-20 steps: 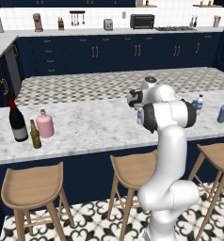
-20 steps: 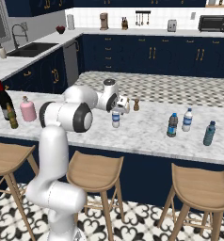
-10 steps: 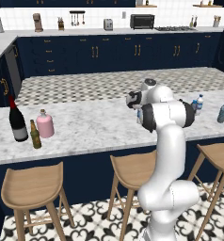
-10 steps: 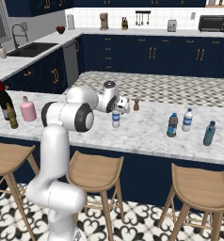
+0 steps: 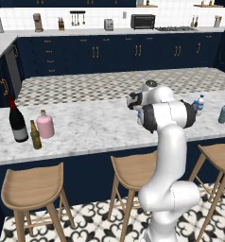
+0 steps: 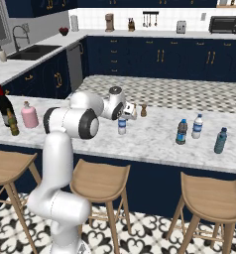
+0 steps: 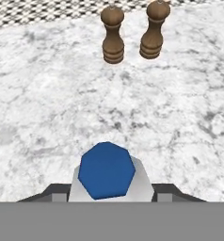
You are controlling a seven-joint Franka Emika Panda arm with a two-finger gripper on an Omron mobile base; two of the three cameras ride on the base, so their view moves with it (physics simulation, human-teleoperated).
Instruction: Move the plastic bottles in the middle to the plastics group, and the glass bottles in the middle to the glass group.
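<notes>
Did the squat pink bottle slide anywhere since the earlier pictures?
No. The squat pink bottle stands just right of the tall dark wine bottle, as before.

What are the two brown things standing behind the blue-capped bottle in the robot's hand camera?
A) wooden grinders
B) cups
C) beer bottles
A: two turned brown wooden grinders stand upright side by side on the marble counter, beyond the bottle's blue cap.

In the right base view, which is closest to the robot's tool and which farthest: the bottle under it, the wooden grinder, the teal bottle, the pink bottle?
From the tool:
1. Bottle, directly beneath.
2. Wooden grinder, just right.
3. Pink bottle at far left and teal bottle at far right: too close to call.
</notes>
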